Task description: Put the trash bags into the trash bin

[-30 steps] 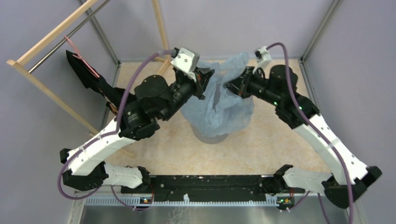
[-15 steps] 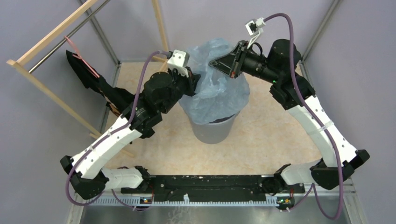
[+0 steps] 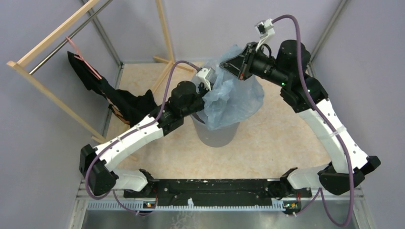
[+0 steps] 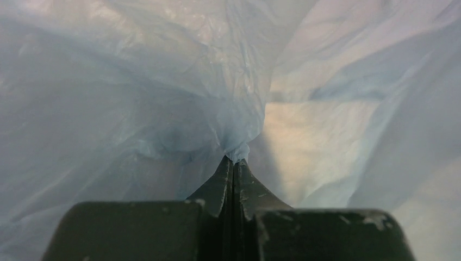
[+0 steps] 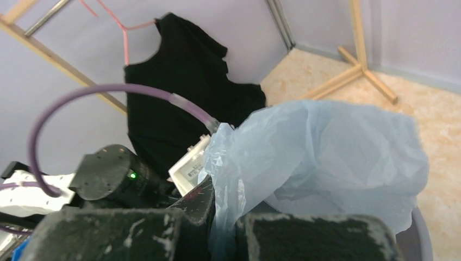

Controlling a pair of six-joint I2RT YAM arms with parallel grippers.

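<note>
The pale-blue trash bag (image 3: 235, 95) hangs bunched over the round grey trash bin (image 3: 216, 134), draping across its mouth and right rim. My left gripper (image 3: 210, 94) is at the bag's left side just above the bin. In the left wrist view it (image 4: 234, 161) is shut on a twisted pinch of the bag (image 4: 163, 81). My right gripper (image 3: 228, 65) is higher, at the bag's top. In the right wrist view it (image 5: 224, 217) is shut on a fold of the bag (image 5: 337, 152), with the bin's rim (image 5: 423, 235) below.
A black cloth (image 3: 102, 88) on a pink hanger hangs from a wooden rack (image 3: 52, 33) at the left. The rack's wooden foot (image 3: 165, 59) lies on the floor behind the bin. Enclosure walls and posts close in the back and both sides.
My left arm has stretched out and dropped lower toward the bin, pulling its side of the bag down. The right gripper stays high. The bag now sags to the bin's right.
</note>
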